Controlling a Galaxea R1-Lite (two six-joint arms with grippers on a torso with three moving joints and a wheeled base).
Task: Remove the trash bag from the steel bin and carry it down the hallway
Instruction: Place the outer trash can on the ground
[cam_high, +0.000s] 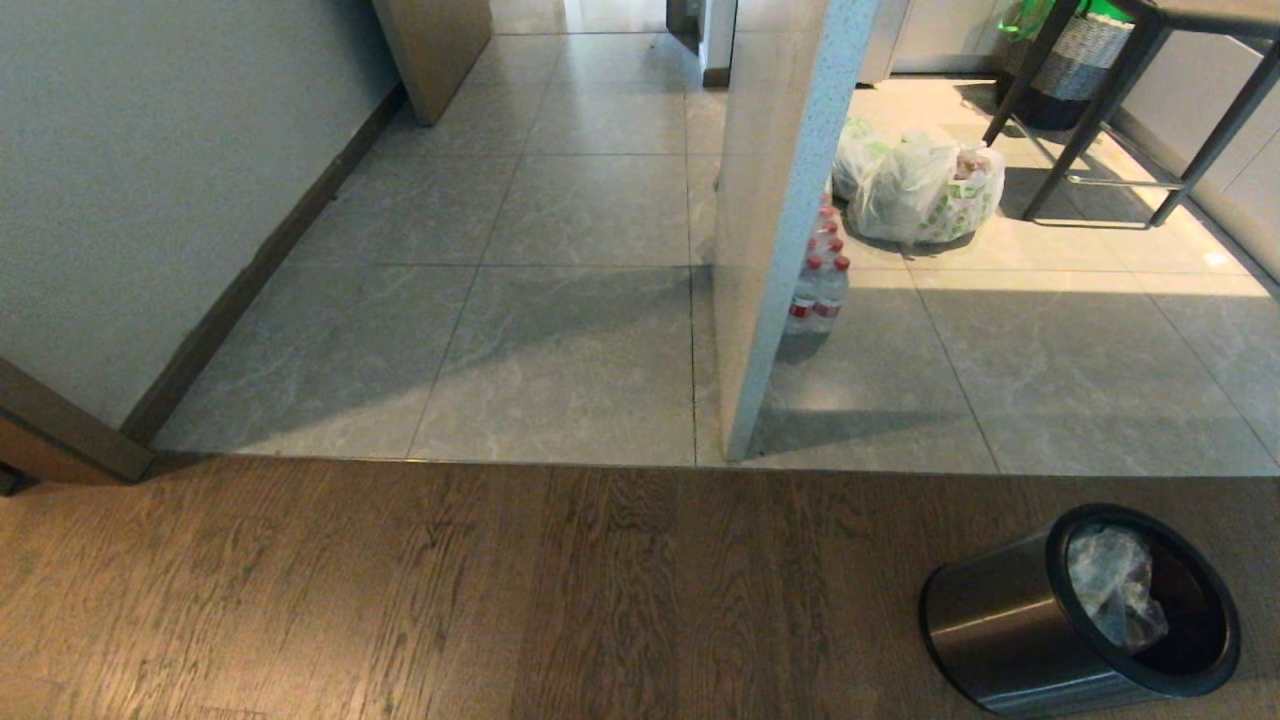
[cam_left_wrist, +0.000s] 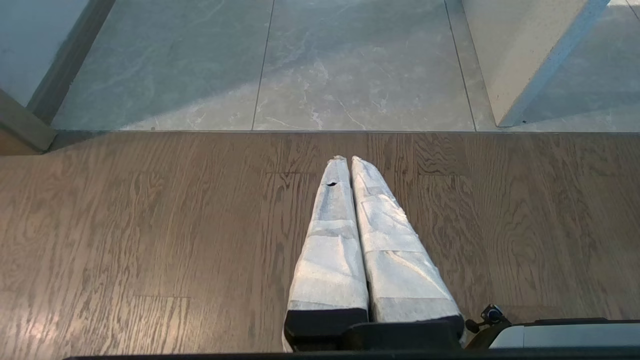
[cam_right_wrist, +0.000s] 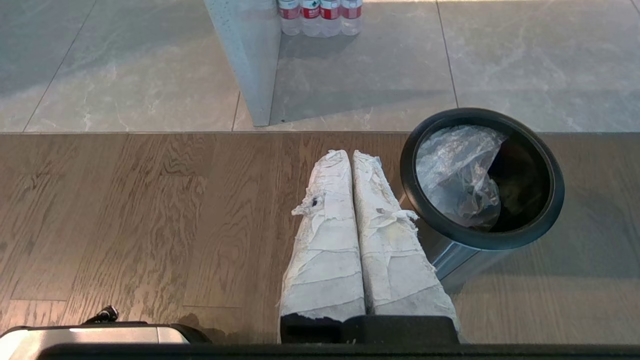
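Observation:
The steel bin (cam_high: 1000, 630) stands on the wooden floor at the lower right of the head view, black rim on top. The clear, wrinkled trash bag (cam_high: 1115, 585) lies crumpled inside it. Neither arm shows in the head view. In the right wrist view my right gripper (cam_right_wrist: 351, 152) is shut and empty, hanging just beside the bin (cam_right_wrist: 480, 241) with the bag (cam_right_wrist: 460, 175) visible inside. My left gripper (cam_left_wrist: 345, 159) is shut and empty over bare wooden floor. The tiled hallway (cam_high: 560, 200) runs ahead between the left wall and a partition.
A speckled partition wall (cam_high: 780, 230) ends at the wood-to-tile edge. Behind it stand a pack of water bottles (cam_high: 820, 285) and a white bag with green print (cam_high: 920, 190). Dark table legs (cam_high: 1100, 130) and a woven basket (cam_high: 1075, 50) are at far right.

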